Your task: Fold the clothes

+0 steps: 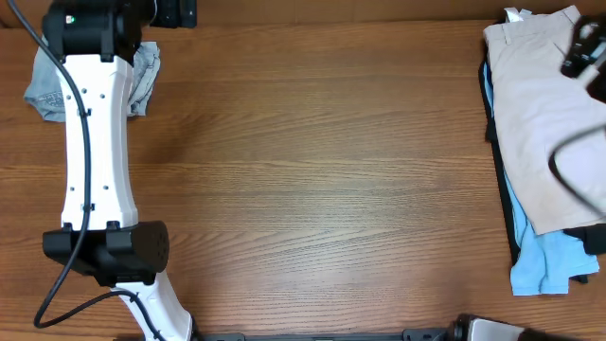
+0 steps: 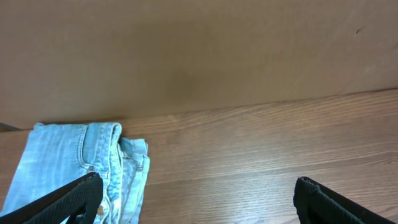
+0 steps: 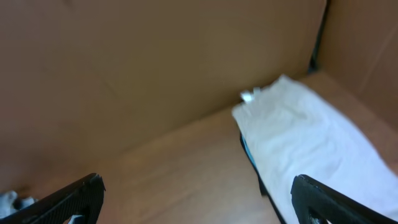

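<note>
The clothes, a faded light-blue denim pair, lie bunched at the table's far left corner, partly hidden under my left arm. In the left wrist view the denim shows a waistband and seams, and it reaches under the left fingertip. My left gripper hangs open well above the table, with bare wood between its fingers. My right gripper is also open and holds nothing. It hovers high over the pile on the right, and its arm looks blurred from overhead.
A pile lies along the right edge: beige trousers on top, also in the right wrist view, over a sky-blue garment and a dark one. A brown cardboard wall stands behind the table.
</note>
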